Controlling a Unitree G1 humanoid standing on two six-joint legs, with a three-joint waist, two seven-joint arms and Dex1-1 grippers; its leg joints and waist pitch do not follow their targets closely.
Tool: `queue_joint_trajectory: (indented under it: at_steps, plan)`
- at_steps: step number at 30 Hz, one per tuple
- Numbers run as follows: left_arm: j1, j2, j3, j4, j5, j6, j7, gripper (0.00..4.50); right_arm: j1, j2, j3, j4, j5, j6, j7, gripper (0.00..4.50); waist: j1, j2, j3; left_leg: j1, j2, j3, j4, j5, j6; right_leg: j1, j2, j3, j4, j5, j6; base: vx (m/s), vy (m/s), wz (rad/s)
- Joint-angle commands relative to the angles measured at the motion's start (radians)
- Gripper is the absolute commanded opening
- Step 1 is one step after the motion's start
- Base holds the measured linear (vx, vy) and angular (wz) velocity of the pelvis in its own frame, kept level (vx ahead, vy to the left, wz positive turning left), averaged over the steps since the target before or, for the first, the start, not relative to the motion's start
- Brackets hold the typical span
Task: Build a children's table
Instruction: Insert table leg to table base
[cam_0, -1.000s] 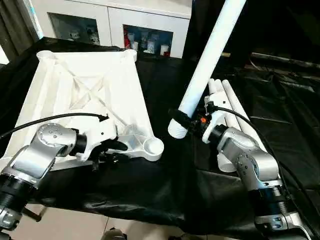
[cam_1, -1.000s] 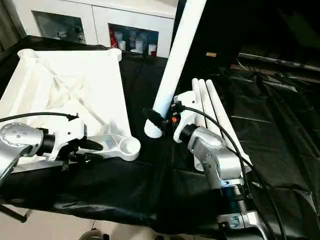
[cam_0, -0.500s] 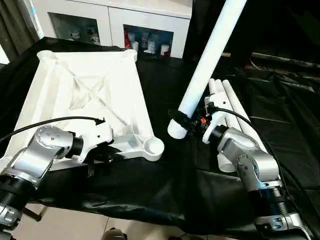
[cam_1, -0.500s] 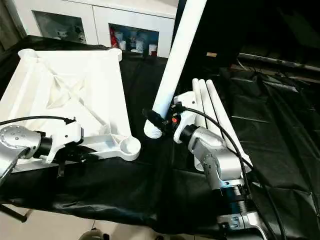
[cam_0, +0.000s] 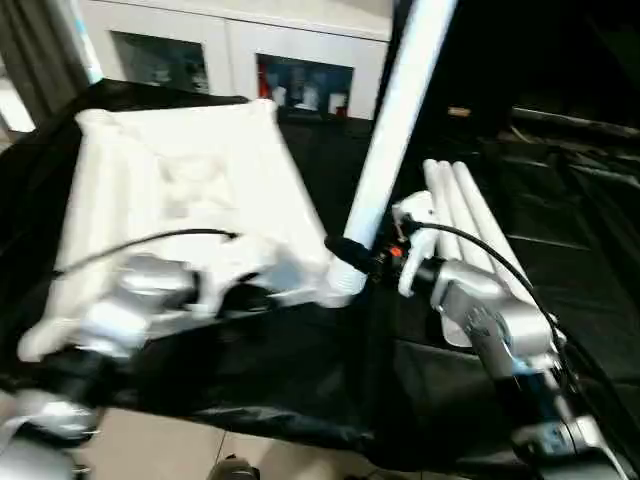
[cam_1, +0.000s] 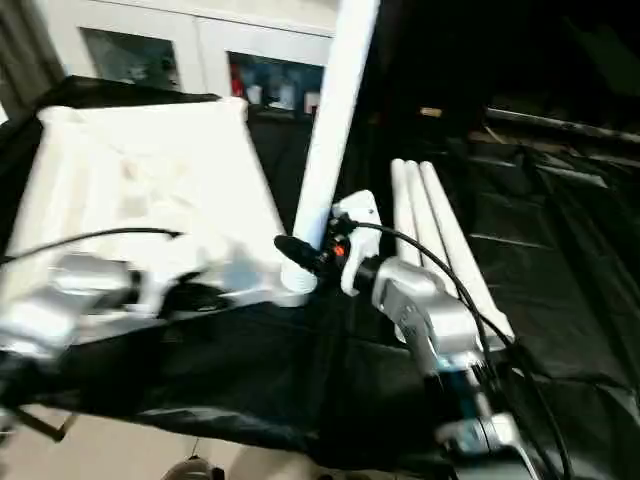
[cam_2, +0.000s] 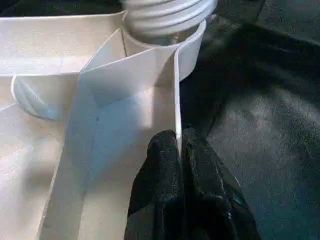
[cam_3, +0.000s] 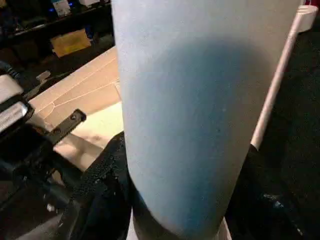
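From the head cameras, the first leg of the children's table is being fitted: the right claw (cam_0: 352, 252), closed around the lower part of a long white leg (cam_0: 395, 120), holds it tilted with its ribbed foot right at the near corner socket (cam_0: 338, 285) of the upturned table top (cam_0: 180, 190), while the left claw (cam_0: 262, 298) sits on the top's near edge just beside that corner; three more legs (cam_1: 440, 240) lie side by side on the black-draped worktop (cam_1: 560, 300) beyond the right claw, waiting their turn. From the left wrist, the left claw (cam_2: 180, 150) is pinched narrow on a thin upright rib (cam_2: 176, 100) of the table top, and straight ahead of it the leg's threaded end (cam_2: 167, 12) stands in or just over the round socket (cam_2: 192, 47); how deep it sits cannot be told. From the right wrist, the leg (cam_3: 200, 115) stands between the black fingers (cam_3: 100, 185), with the pale table top beyond it. The next move likely calls for standing the leg straight over the socket and pressing or twisting it home while the left claw steadies the top
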Motion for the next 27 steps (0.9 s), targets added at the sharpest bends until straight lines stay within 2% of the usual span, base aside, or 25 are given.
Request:
queue_joint_trajectory:
  at_steps: [1, 4, 5, 7, 9, 23, 27]
  plan:
    - [-0.001, -0.035, -0.024, 0.021, -0.001, -0.031, 0.005, 0.00, -0.022, -0.014, 0.004, 0.016, -0.026, -0.010, 0.012, 1.89, -0.005, 0.011, -0.069, 0.007, 0.038, -0.009, -0.069, -0.151, -0.016, 0.054, -0.098, 0.064, -0.079, -0.201, -0.140, 0.000, 0.000, 0.00]
    - [-0.003, -0.038, -0.027, 0.026, 0.012, -0.032, 0.012, 0.00, -0.031, -0.020, 0.023, 0.034, -0.045, -0.015, 0.016, 1.89, -0.006, 0.013, -0.070, 0.005, 0.038, -0.010, -0.070, -0.151, -0.015, 0.054, -0.098, 0.062, -0.081, -0.223, -0.130, 0.000, 0.000, 0.00]
    - [-0.002, -0.038, -0.029, 0.028, 0.020, -0.031, 0.015, 0.00, -0.031, -0.024, 0.030, 0.038, -0.052, -0.019, 0.020, 1.89, -0.007, 0.007, -0.069, 0.004, 0.038, -0.009, -0.070, -0.153, -0.013, 0.054, -0.098, 0.062, -0.084, -0.230, -0.127, 0.000, 0.000, 0.00]
    - [-0.001, -0.033, -0.032, 0.036, 0.035, -0.034, 0.015, 0.00, -0.033, -0.031, 0.037, 0.042, -0.059, -0.017, 0.024, 1.89, -0.006, 0.011, -0.068, 0.005, 0.038, -0.010, -0.071, -0.161, -0.011, 0.052, -0.100, 0.062, -0.086, -0.260, -0.116, 0.000, 0.000, 0.00]
    - [0.002, -0.026, -0.037, 0.043, 0.054, -0.033, 0.015, 0.00, -0.035, -0.044, 0.043, 0.039, -0.069, -0.010, 0.030, 1.89, -0.007, 0.007, -0.067, 0.009, 0.040, -0.011, -0.073, -0.178, -0.013, 0.048, -0.097, 0.060, -0.088, -0.281, -0.110, 0.000, 0.000, 0.00]
    - [-0.004, -0.031, -0.033, 0.045, 0.060, -0.032, -0.026, 0.00, -0.063, -0.042, 0.013, 0.117, -0.087, -0.022, 0.015, 1.89, -0.009, 0.010, -0.070, 0.007, 0.040, -0.011, -0.073, -0.183, -0.016, 0.049, -0.100, 0.061, -0.087, -0.271, -0.122, 0.000, 0.000, 0.00]
    - [-0.002, -0.024, -0.033, 0.037, 0.059, -0.031, -0.038, 0.00, -0.079, -0.027, 0.021, 0.150, -0.094, -0.025, 0.015, 1.89, -0.011, 0.011, -0.069, 0.007, 0.040, -0.011, -0.073, -0.187, -0.017, 0.049, -0.099, 0.061, -0.086, -0.258, -0.131, 0.000, 0.000, 0.00]
